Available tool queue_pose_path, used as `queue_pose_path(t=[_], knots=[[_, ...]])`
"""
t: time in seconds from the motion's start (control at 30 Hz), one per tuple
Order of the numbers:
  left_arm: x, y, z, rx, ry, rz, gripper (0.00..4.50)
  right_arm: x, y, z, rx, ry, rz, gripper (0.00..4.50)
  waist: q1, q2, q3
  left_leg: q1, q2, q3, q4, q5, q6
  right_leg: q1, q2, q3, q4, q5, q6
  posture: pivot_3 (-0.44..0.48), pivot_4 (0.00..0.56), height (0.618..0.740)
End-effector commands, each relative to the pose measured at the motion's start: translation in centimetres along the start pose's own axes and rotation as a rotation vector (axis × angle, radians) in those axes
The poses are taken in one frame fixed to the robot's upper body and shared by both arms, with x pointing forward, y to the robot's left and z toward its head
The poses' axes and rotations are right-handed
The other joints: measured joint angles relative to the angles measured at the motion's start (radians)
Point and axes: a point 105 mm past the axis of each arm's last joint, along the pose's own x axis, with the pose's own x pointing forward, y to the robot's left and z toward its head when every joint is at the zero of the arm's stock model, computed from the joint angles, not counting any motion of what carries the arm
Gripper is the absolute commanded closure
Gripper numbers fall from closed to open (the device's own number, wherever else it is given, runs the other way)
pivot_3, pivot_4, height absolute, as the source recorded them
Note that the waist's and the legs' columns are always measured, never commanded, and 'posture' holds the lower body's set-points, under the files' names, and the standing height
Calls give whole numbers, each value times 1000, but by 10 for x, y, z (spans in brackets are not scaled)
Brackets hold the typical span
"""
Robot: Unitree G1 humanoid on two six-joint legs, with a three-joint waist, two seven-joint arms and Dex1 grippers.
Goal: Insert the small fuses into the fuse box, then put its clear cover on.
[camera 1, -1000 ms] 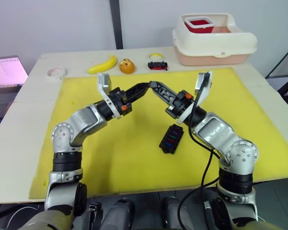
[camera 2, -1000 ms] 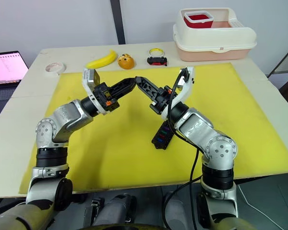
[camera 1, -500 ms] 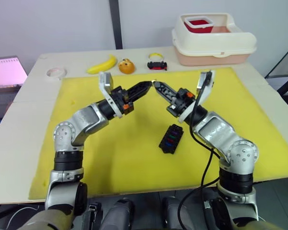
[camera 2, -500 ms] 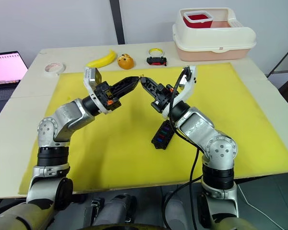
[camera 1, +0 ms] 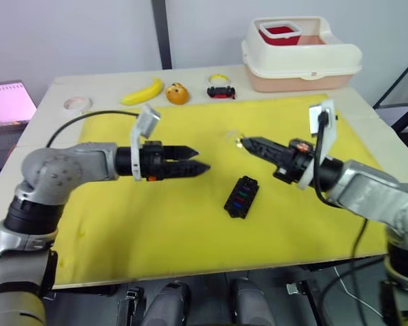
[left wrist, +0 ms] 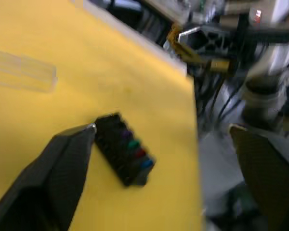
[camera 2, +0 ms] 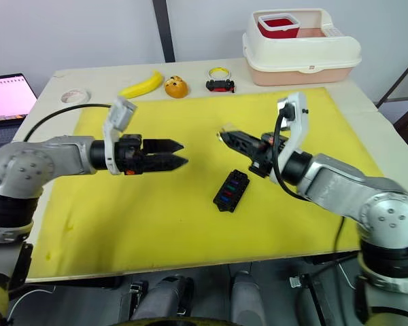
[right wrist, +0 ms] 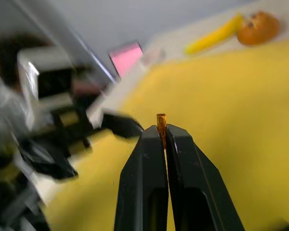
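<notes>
The black fuse box (camera 1: 242, 197) lies on the yellow mat (camera 1: 156, 231), with purple, green, red and blue small fuses (left wrist: 135, 147) seated in its slots. My right gripper (camera 1: 243, 142) hovers above and behind the box, shut on a tiny orange-yellow fuse (right wrist: 161, 120) at its tips. My left gripper (camera 1: 197, 160) is open with nothing between its fingers, level over the mat to the left of the box. The clear cover (left wrist: 20, 72) lies flat on the mat beyond the box.
Along the table's far edge lie a white tape roll (camera 1: 77, 103), a banana (camera 1: 143, 92), an orange fruit (camera 1: 177, 93) and a small black and red object (camera 1: 222, 91). A cream lidded bin (camera 1: 300, 61) stands at the back right. A laptop (camera 1: 7, 102) is at the far left.
The two grippers met tip to tip above the mat and have swung apart. The left gripper has opened; the right closed and now holds the fuse.
</notes>
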Motion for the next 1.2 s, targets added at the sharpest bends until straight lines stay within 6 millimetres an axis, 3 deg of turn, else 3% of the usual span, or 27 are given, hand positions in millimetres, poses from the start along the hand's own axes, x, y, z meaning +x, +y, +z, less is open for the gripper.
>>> queue_pose_path(t=[0.03,0.17,0.37,0.53,0.87,1.2], knots=[[7,-2,-9,318,100,-86,78,-7,5,-13,-239,129,-8,4500,1,-1,1,0,0,0,0,0,0,0,0,0,0,0,0,0,150,740],[26,6,-16,456,105,-135,78,-10,-11,-38,-495,290,-58,4500,1,-1,1,-1,1,0,0,-3,5,0,0,-1,-2,0,0,0,150,740],[41,15,-28,597,146,-181,78,-6,-28,-48,-603,326,-53,4500,0,-3,2,-2,0,0,2,-2,4,0,-1,-1,-3,0,1,0,150,740],[53,22,-28,671,151,-171,78,1,-37,-49,-632,321,-47,4500,3,-3,2,-2,0,0,2,-2,4,0,-1,-1,-3,1,1,0,150,740],[82,22,-8,683,130,-161,78,9,-45,-54,-650,326,-43,4500,8,-4,3,-2,0,-1,7,-2,3,0,-1,-1,1,1,1,0,150,740],[91,22,-3,679,138,-160,78,8,-54,-59,-663,344,-49,4500,21,-4,3,-3,0,-1,9,-2,3,0,-1,-1,2,1,1,0,150,740]])
